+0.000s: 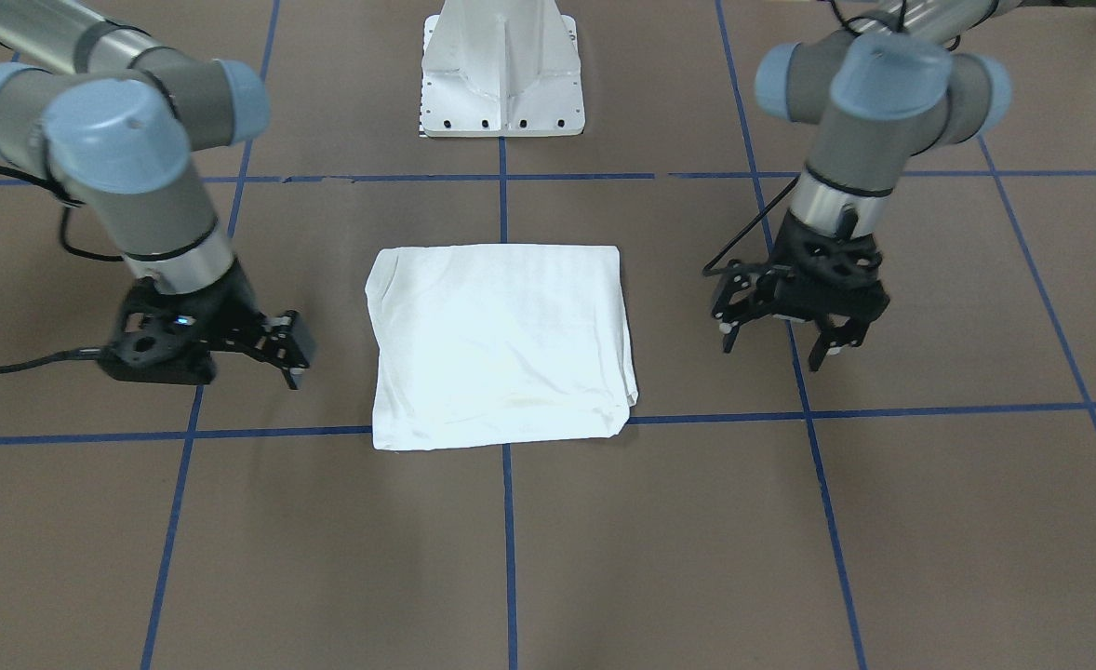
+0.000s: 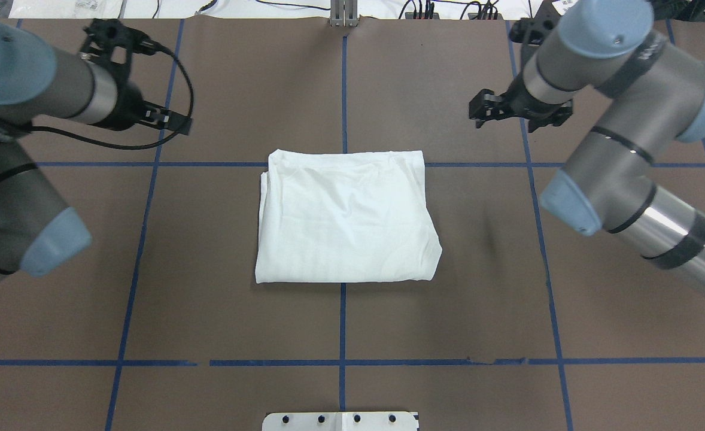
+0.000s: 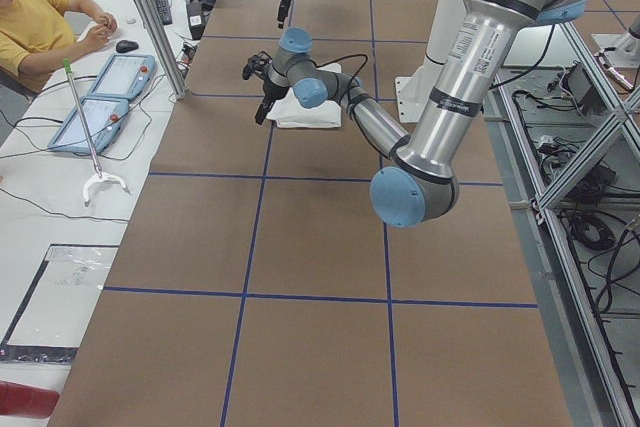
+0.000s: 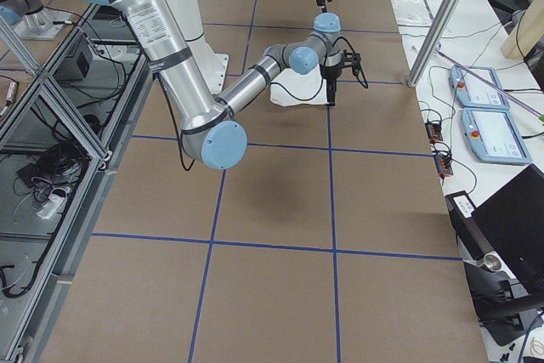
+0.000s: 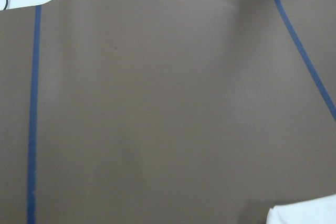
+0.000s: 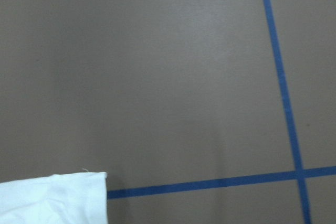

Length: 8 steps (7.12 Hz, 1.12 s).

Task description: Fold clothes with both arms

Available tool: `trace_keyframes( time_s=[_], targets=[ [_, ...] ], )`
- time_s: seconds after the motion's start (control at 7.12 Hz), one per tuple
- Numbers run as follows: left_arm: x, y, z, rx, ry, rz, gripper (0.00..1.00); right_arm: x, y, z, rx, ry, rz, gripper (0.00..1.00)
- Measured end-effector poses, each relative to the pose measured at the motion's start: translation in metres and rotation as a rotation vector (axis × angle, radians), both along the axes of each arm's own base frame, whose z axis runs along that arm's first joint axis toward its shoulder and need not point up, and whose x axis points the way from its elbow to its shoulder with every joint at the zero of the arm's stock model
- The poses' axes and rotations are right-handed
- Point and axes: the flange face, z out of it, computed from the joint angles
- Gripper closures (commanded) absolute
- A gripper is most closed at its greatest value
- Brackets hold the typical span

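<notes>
The clothes are one white shirt [image 1: 501,344] folded into a rough rectangle, flat on the brown table [image 2: 346,215]. No print or collar shows. My left gripper [image 1: 776,354] hangs beside the shirt, apart from it, fingers spread and empty; from overhead it sits off the shirt's far left corner [image 2: 179,123]. My right gripper [image 1: 292,349] hovers on the other side, open and empty, off the far right corner [image 2: 520,120]. Only a corner of the cloth shows in the left wrist view [image 5: 304,214] and in the right wrist view [image 6: 52,200].
Blue tape lines [image 2: 343,90] divide the table into squares. A white metal pedestal [image 1: 501,84] stands at the robot's edge. A seated person [image 3: 40,22] and two tablets [image 3: 100,97] are at a side desk beyond the table's far edge.
</notes>
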Motion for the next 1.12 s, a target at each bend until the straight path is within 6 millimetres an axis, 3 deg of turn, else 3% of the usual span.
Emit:
trace_keyframes(
  time_s=[0.28, 0.56, 0.7, 0.84, 0.98, 1.12],
  targets=[
    [-0.135, 0.027, 0.064, 0.098, -0.121, 0.14, 0.0, 0.128, 0.017, 0.055, 0.037, 0.08, -0.139, 0.0],
    [-0.263, 0.05, 0.152, 0.131, -0.218, 0.205, 0.0, 0.258, 0.051, 0.147, 0.072, 0.117, -0.272, 0.0],
    [-0.311, 0.068, 0.188, 0.114, -0.244, 0.193, 0.0, 0.311, 0.08, 0.194, 0.075, 0.123, -0.311, 0.0],
    [-0.349, 0.084, 0.214, 0.084, -0.26, 0.156, 0.0, 0.35, 0.118, 0.237, 0.047, 0.114, -0.318, 0.0],
    [-0.376, 0.095, 0.243, 0.03, -0.266, 0.115, 0.0, 0.375, 0.153, 0.271, -0.001, 0.098, -0.3, 0.0],
    [-0.392, 0.103, 0.275, -0.032, -0.259, 0.093, 0.0, 0.388, 0.176, 0.294, -0.046, 0.085, -0.279, 0.0]
  ],
)
